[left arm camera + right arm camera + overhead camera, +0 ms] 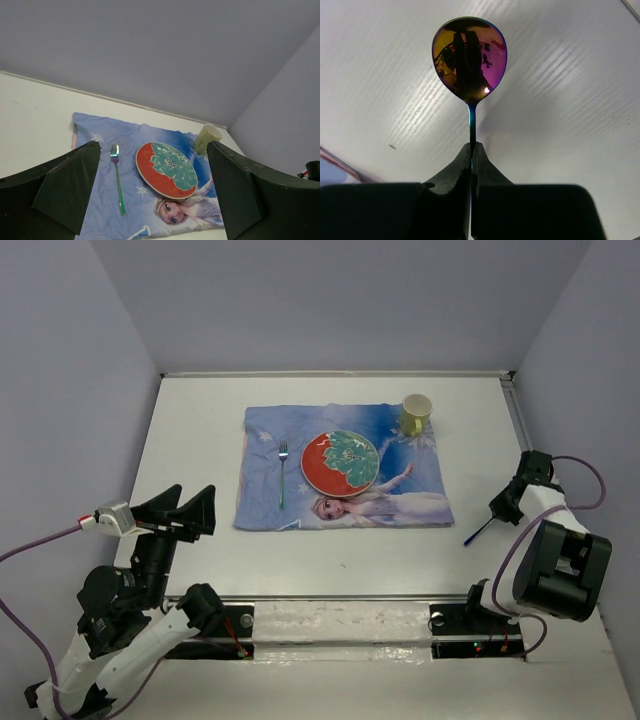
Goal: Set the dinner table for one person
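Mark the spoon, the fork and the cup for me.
spoon (469, 65): right wrist view, middle of its bowl.
fork (282, 478): top external view, mid-handle.
cup (412, 422): top external view, outer wall.

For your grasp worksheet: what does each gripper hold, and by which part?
The right gripper pinches the spoon by its handle; the left gripper holds nothing.

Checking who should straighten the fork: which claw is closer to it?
Left. The left claw hangs open just left of the mat, the side where the fork lies; the right claw, gripping a spoon, sits beyond the opposite edge.
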